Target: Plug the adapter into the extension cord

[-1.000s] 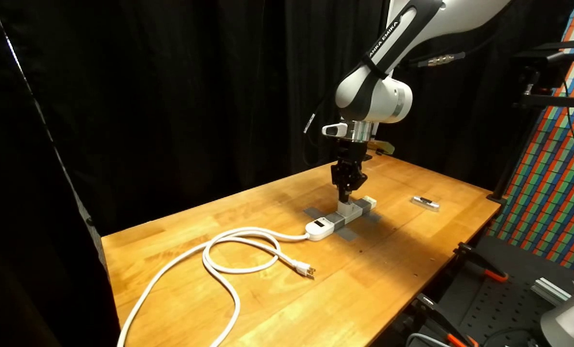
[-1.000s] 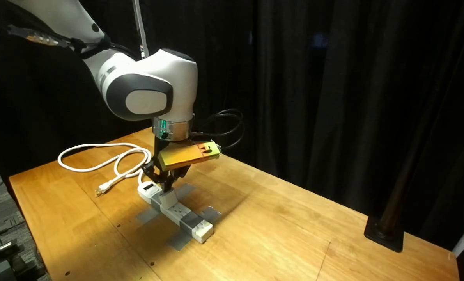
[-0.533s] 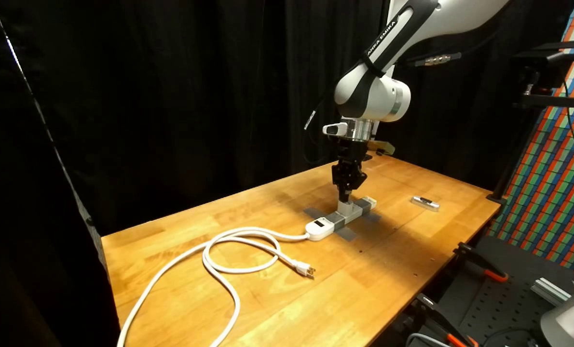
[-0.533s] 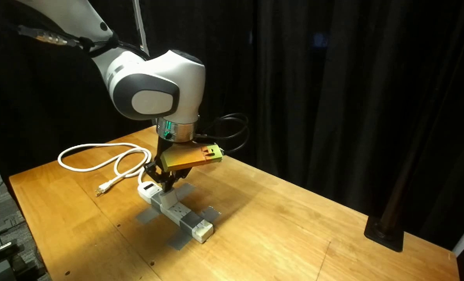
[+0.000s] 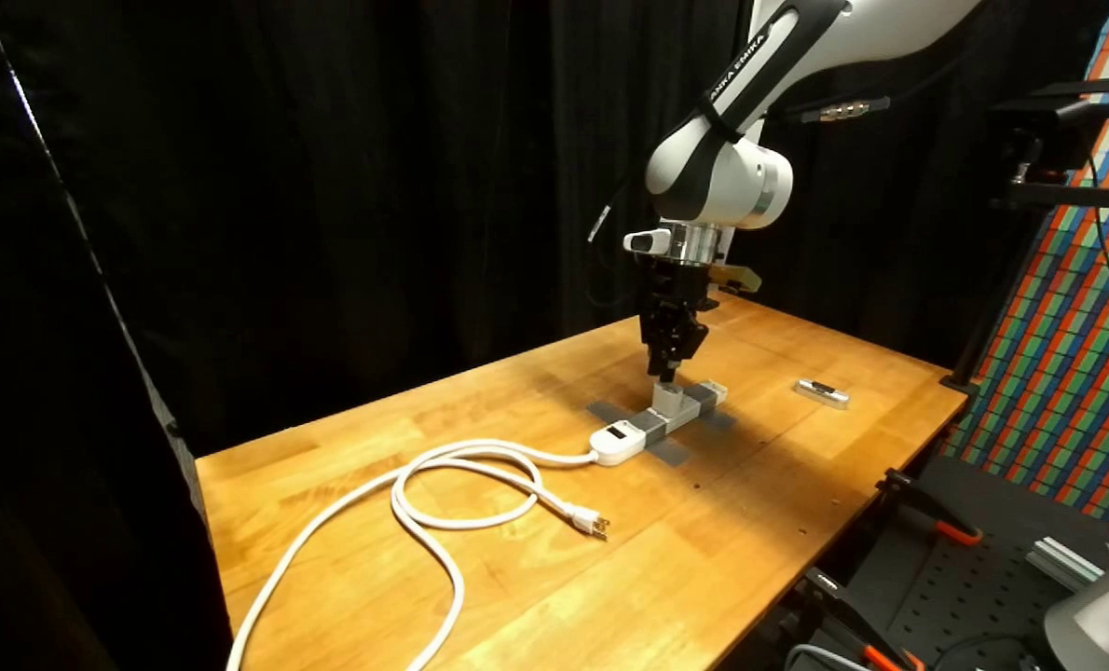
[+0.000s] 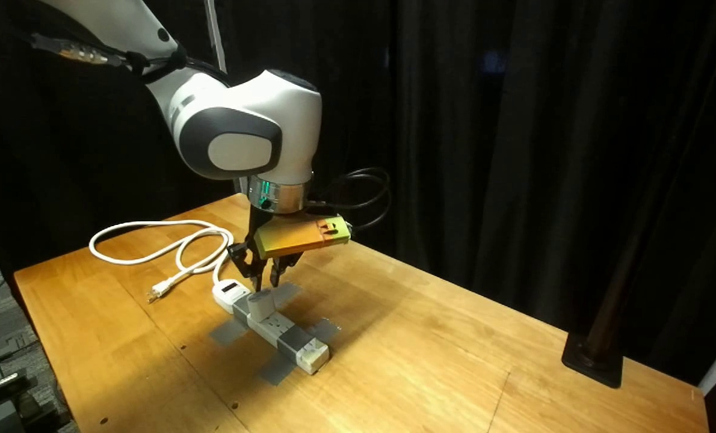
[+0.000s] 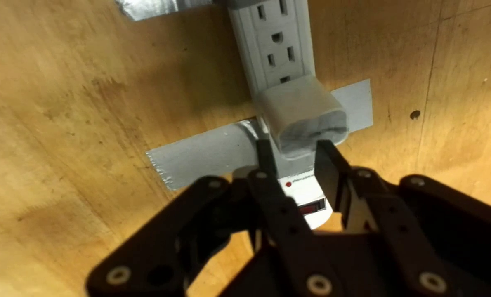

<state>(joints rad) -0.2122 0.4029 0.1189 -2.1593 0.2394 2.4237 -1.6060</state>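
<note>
Below your parted, empty gripper, the adapter stands upon the extension cord. Tape across the latter presumably resists your push.

The adapter is off-white, the extension cord white with dark sockets, the tape silver-grey. The end effector is black. Honey-brown grain streaks the tabletop; a gridded backdrop mixes red, green, blue and orange.

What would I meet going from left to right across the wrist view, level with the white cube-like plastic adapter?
Long silver-grey strip of duct tape, white cube-like plastic adapter, shorter silver-grey patch of duct tape, small dark round spot.
</note>
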